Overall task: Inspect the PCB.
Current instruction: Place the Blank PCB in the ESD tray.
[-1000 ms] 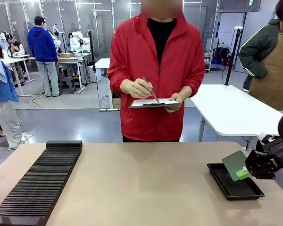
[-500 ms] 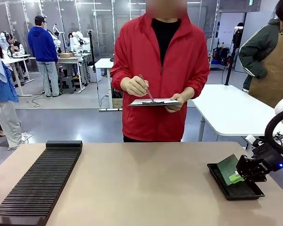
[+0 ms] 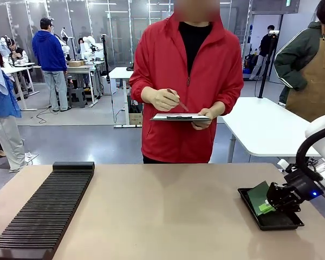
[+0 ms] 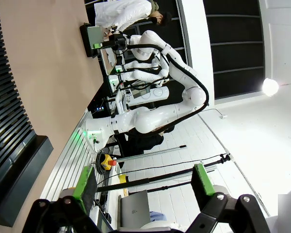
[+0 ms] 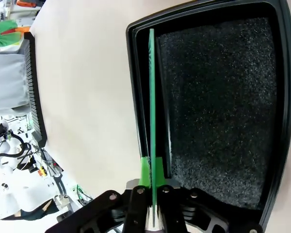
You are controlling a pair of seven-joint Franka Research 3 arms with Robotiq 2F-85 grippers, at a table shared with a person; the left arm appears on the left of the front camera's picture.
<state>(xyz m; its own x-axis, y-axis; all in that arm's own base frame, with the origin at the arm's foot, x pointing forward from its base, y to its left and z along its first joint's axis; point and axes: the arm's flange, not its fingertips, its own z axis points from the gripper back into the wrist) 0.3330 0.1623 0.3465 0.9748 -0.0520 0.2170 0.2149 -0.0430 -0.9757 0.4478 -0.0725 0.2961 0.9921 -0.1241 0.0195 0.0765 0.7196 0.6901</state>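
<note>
Right tool (image 3: 266, 206) is clamped tight on the PCB (image 3: 257, 192), gripping one edge so the board hangs tilted just over the black tray (image 3: 271, 222), likely angled to slide into the tray's foam-lined bed. Beyond the tray, the person (image 3: 184, 81) writes on a clipboard (image 3: 180, 117). Left tool (image 4: 143, 187) is spread wide, empty.

Front view, fixed at the near edge of the tabletop (image 3: 168, 216), faces the person (image 3: 184, 81) across it; left wrist view, rolled sideways, looks off the table past the slotted rack (image 4: 9, 126); right wrist view looks closely down into the black tray (image 5: 281, 97), shared with the front view.
</note>
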